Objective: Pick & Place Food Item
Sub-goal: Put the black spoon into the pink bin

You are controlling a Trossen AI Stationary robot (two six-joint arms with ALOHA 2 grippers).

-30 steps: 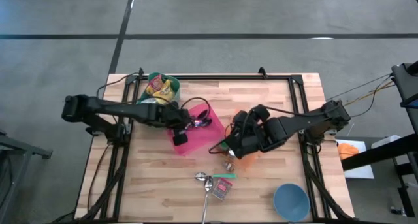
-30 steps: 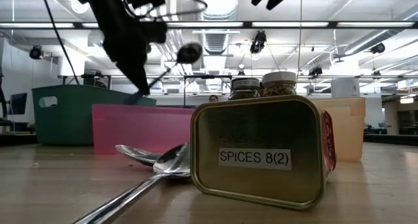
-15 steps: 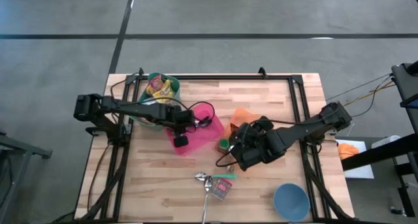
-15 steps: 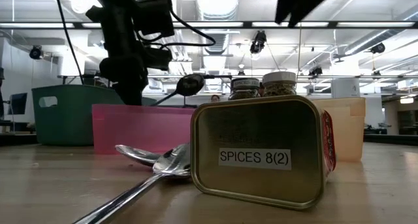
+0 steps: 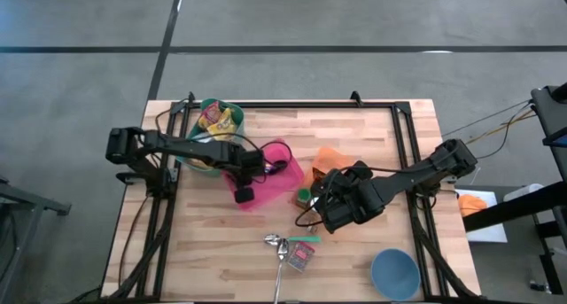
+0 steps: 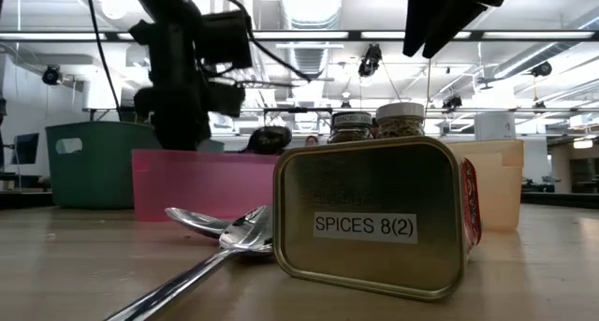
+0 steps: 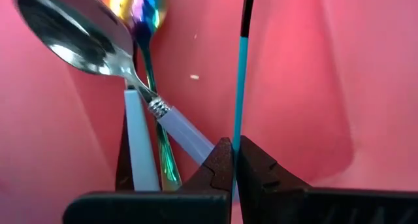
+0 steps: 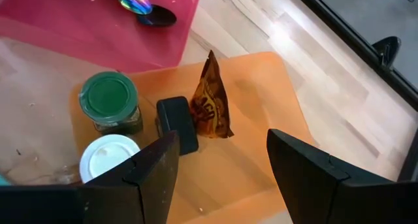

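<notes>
My left gripper (image 5: 251, 171) hangs over the pink bin (image 5: 292, 175), shut on a thin spoon with a teal and black handle (image 7: 240, 87). A silver spoon with a white handle (image 7: 85, 41) and an iridescent spoon (image 7: 140, 5) lie on the bin's floor. My right gripper (image 8: 222, 185) is open above the orange bin (image 8: 261, 159). In that bin stand a brown-orange snack packet (image 8: 210, 100) on its lower edge, a black block (image 8: 177, 123), a green-lidded jar (image 8: 108, 100) and a white-lidded jar (image 8: 108, 159). My left gripper pinches the spoon's thin teal handle (image 7: 238, 136) between its two fingertips. The fingers come from above, pointing steeply down, and the handle runs on ahead of them into the pink bin. The dark bowl end (image 6: 267, 138) is level with the bin's rim; whether it rests on the floor is hidden.
A green bin with food packets (image 5: 213, 120) stands at the far left. Near the front edge lie a spice tin (image 6: 374, 223) and loose spoons (image 5: 282, 246). A blue bowl (image 5: 394, 273) sits at the near right.
My left gripper has sunk toward the pink bin and tipped steeper down, carrying the spoon; its dark bowl has dropped to the bin's rim. My right gripper has come down and shifted toward the near edge, uncovering the orange bin; its fingers stay apart.
</notes>
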